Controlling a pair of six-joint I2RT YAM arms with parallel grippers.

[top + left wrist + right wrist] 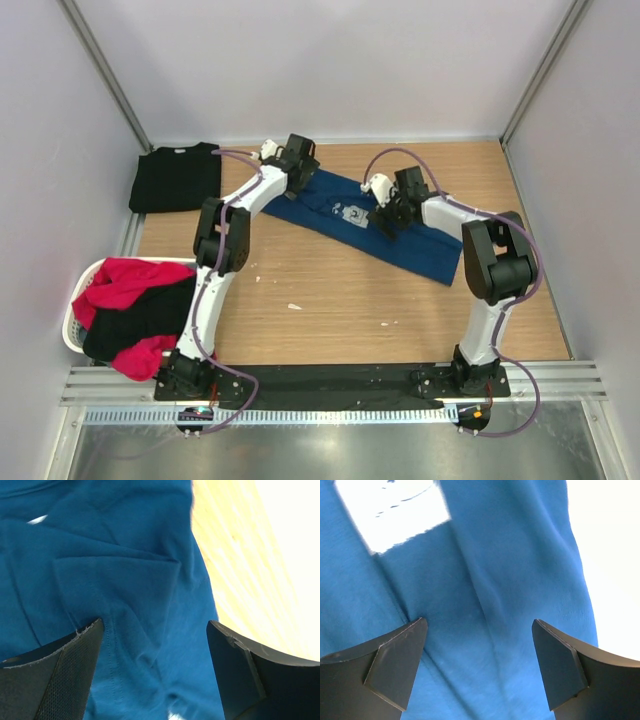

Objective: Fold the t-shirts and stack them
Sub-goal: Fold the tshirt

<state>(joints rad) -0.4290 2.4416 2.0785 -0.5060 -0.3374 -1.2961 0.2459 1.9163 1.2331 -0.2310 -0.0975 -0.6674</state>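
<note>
Progress: black tee [176, 178] folded, set aside. Navy tee [420, 255] part-folded under left gripper [155, 630] and right gripper [480, 625], both with jaws apart and empty. Red and black tees [130, 300] in basket [70, 325], apparently unfolded.

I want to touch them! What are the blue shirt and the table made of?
Blue shirt: soft matte cloth, likely cotton knit; it wrinkles and shows stitched seams. Table: looks like wood or wood-look board; tan, streaky grain, dull smooth finish.

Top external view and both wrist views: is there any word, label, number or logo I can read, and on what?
No text can be read.
The pale print on the navy t-shirt: too small from above, washed out to white in the right wrist view.
</note>
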